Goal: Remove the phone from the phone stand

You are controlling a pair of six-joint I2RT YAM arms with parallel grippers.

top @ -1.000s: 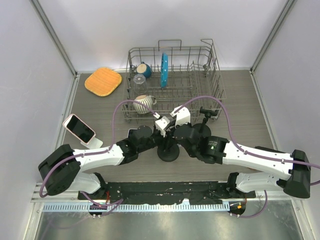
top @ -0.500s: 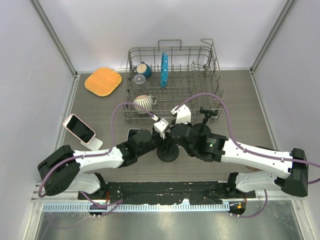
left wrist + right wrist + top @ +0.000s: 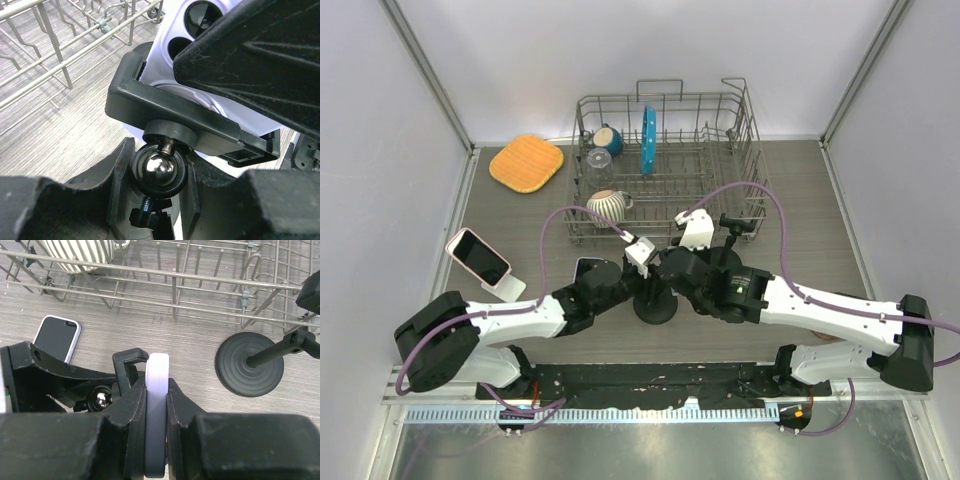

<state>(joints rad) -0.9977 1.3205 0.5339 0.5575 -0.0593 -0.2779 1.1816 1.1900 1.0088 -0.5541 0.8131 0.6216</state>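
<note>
Right wrist has swung slightly toward the tabletop's right edge over the last second, and my left gripper (image 3: pixel 159 167) has narrowed. Round base of the black plastic phone stand (image 3: pixel 655 308) unshifted, mid-tabletop toward the near edge.

Now: right gripper (image 3: pixel 156 412) pinches the white, lilac-edged phone (image 3: pixel 158 371), one finger on each face, phone edge-on in the wrist view. Phone is out of the stand's black clamp cradle (image 3: pixel 165 112), just in front of it. Left gripper is closed round the chrome ball joint (image 3: pixel 159 171) under the cradle, bracing the stand.

Step in hand, my reading: draw the phone away from the cradle.
- Hold the left grip firm so the base cannot lift or the ball swivel.
- Pull along the cradle's open direction, not sideways against its lips.
- Go slowly until the phone is well away.
- Avoid the second, dark-screened phone (image 3: pixel 57 337) lying flat nearby.
</note>
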